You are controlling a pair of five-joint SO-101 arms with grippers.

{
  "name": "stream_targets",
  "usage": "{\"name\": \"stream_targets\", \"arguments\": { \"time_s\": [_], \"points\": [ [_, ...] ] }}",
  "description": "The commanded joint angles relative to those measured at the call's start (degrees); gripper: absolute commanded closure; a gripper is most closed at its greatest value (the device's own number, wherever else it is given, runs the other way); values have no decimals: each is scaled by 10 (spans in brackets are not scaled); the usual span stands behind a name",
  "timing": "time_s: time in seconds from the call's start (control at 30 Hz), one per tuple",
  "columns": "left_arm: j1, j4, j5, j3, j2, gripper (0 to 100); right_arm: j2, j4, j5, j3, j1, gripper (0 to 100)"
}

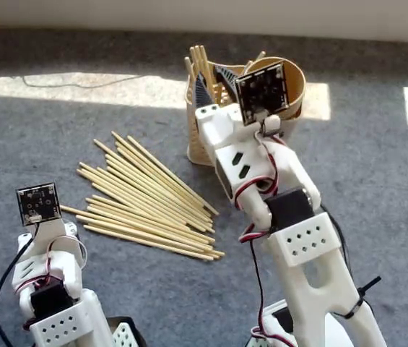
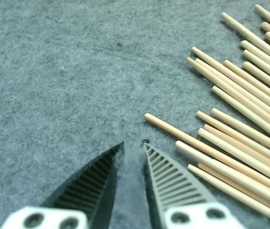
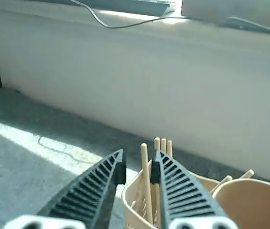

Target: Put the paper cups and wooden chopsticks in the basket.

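Left gripper point(image 2: 134, 143) is hovering empty over the carpet point(image 2: 53, 71), jaws slightly parted, with loose chopsticks point(image 1: 149, 199) lying just beside its tips. Chopstick loading is apparently under way, and the next pick is calling for a short sideways reach. Right gripper point(image 3: 138, 153), jaws narrowly apart, is hanging directly above the basket point(image 1: 198, 144), which is already holding sticks and a paper cup point(image 3: 249, 205).

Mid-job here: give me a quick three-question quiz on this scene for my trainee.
1. True or false: the left gripper holds a chopstick.
2. Where does the right gripper hang? A, over the basket; B, over the loose pile; C, over bare carpet.
3. Fill in: the chopsticks inside the basket stand ____.

Key: 1 false, it is open and empty; 2 A; 3 upright.
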Motion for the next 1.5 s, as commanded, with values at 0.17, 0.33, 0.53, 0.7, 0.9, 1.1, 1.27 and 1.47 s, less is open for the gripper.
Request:
{"name": "stream_targets", "arguments": {
  "time_s": [0.17, 0.33, 0.53, 0.7, 0.9, 1.1, 1.27, 1.47],
  "points": [
    [-6, -10, -4, -3, -5, 929, -30, 189, -4, -28, -65, 900],
    [-7, -10, -4, -3, -5, 929, 0, 270, -2, -28, -102, 900],
    [-7, -10, -4, -3, -5, 929, 85, 325, 0, -28, -145, 900],
    [-7, -10, -4, -3, -5, 929, 161, 334, 31, -23, -172, 900],
    [-7, -10, -4, -4, -5, 929, 249, 329, 78, -4, -219, 900],
    [-7, -10, -4, -4, -5, 929, 324, 293, 92, -1, -255, 900],
    [-7, -10, -4, -4, -5, 929, 372, 284, 92, -5, -255, 900],
    [-7, -10, -4, -4, -5, 929, 410, 284, 97, -6, -251, 901]
  ]
}}
